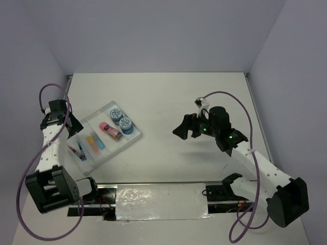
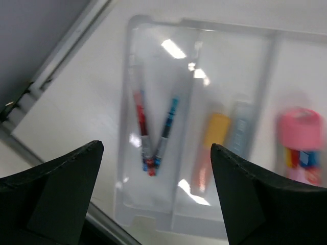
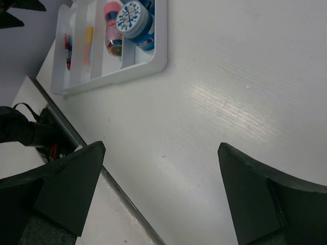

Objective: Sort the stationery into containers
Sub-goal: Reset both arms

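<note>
Lying sorted in the tray [image 1: 93, 120], left of the table: pens [image 2: 141, 118], orange bar [image 2: 214, 133], light-blue bar [image 2: 240, 126], pink cylinder [image 1: 110, 129], blue rolls [image 1: 115, 113]; label print is unreadable. The left gripper [image 2: 156, 148] hovers over the pens, fingers spread, empty. The right gripper [image 1: 185, 130], at the right, is likewise spread and empty.

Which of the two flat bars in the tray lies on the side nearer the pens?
The orange bar: it lies on the side toward the pens, while the light-blue bar beside it lies toward the pink cylinder.
</note>
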